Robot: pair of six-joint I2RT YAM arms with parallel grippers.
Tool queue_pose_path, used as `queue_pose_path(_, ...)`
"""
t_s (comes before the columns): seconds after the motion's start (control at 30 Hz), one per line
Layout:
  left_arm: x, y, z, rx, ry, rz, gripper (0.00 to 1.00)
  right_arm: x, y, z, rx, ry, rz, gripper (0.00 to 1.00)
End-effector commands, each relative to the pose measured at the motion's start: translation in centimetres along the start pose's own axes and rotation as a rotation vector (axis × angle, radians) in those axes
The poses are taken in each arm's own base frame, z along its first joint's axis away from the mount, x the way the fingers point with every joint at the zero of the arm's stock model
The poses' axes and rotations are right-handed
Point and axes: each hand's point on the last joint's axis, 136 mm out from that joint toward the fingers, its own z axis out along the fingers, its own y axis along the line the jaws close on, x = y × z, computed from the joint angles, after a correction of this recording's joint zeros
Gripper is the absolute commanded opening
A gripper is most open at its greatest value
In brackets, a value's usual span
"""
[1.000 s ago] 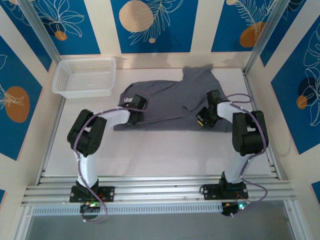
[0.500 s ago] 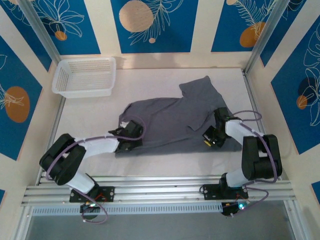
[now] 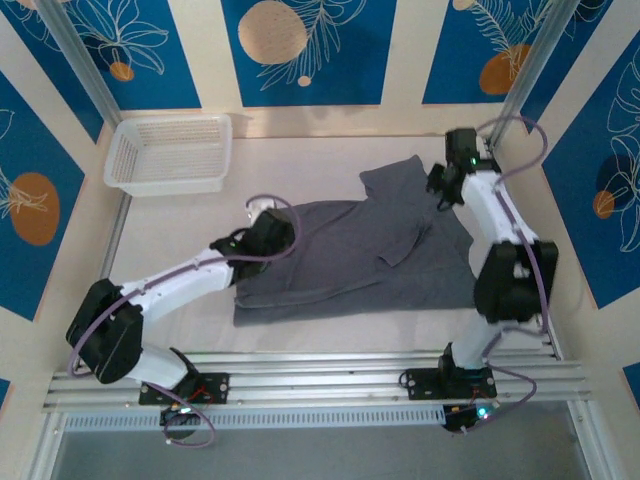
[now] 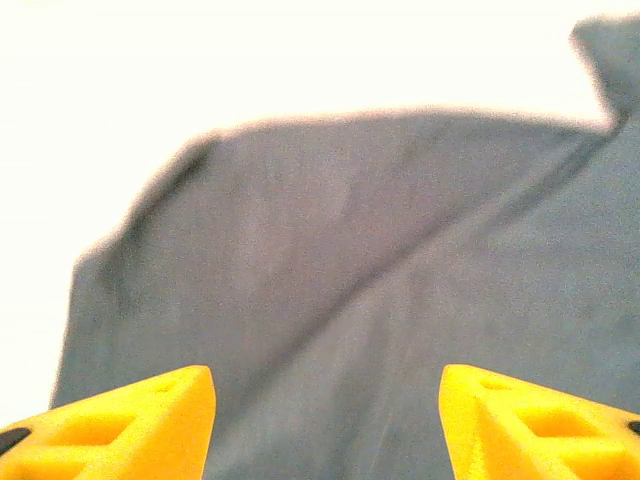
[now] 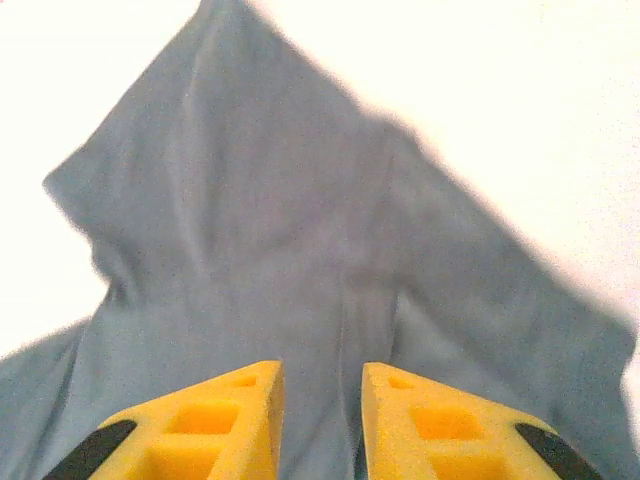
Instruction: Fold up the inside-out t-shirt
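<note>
The inside-out t-shirt [image 3: 350, 250] is dark grey and lies spread on the white table, with one sleeve [image 3: 392, 178] pointing toward the back. My left gripper [image 3: 268, 228] hovers over the shirt's left end. Its yellow fingers [image 4: 140, 420] stand wide apart, open, with bare cloth [image 4: 340, 280] beneath them. My right gripper [image 3: 442, 188] is up at the back right, over the shirt's far right corner by the sleeve. In the right wrist view its gripper [image 5: 322, 375] shows a narrow gap with nothing pinched, and the flat shirt [image 5: 270, 220] lies below.
A white mesh basket [image 3: 170, 152] stands at the back left corner of the table. Bare white tabletop [image 3: 170, 235] lies left of the shirt and along the front. Aluminium rails [image 3: 320, 385] run along the near edge by the arm bases, and patterned walls close in the sides.
Both grippers were shut on the shirt and have let go. The shirt now lies flatter and nearer the front. The left gripper moved slightly back; the right gripper swung up to the back right.
</note>
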Motion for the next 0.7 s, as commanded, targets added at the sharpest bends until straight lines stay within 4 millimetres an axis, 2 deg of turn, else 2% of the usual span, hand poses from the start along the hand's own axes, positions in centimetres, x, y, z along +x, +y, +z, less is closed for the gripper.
queue_pose_path(0.0, -3.6, 1.5, 0.9, -0.008, -0.042, 0.072, 0.61, -1.5, -3.3, 5.5, 0.194, 0.102, -0.166, 0.28)
queue_pose_path(0.1, -4.2, 1.4, 1.3, 0.07, -0.018, 0.066, 0.63, -2.7, -3.7, 9.2, 0.192, 0.159, -0.213, 0.28)
queue_pose_path(0.2, -3.5, 0.6, 1.7, 0.143, 0.021, 0.094, 0.65, -3.2, -3.7, 11.7, 0.161, 0.205, -0.277, 0.3)
queue_pose_path(0.33, -1.6, -0.1, 2.3, 0.216, 0.069, 0.094, 0.69, -1.9, -2.7, 14.3, 0.107, 0.277, -0.392, 0.33)
queue_pose_path(0.5, -0.6, -0.1, 3.1, 0.23, 0.109, 0.089, 0.72, 0.0, -1.1, 15.7, -0.003, 0.334, -0.409, 0.37)
queue_pose_path(0.67, -0.8, -0.3, 3.5, 0.233, 0.119, 0.092, 0.75, -0.8, -0.4, 15.4, -0.024, 0.313, -0.39, 0.38)
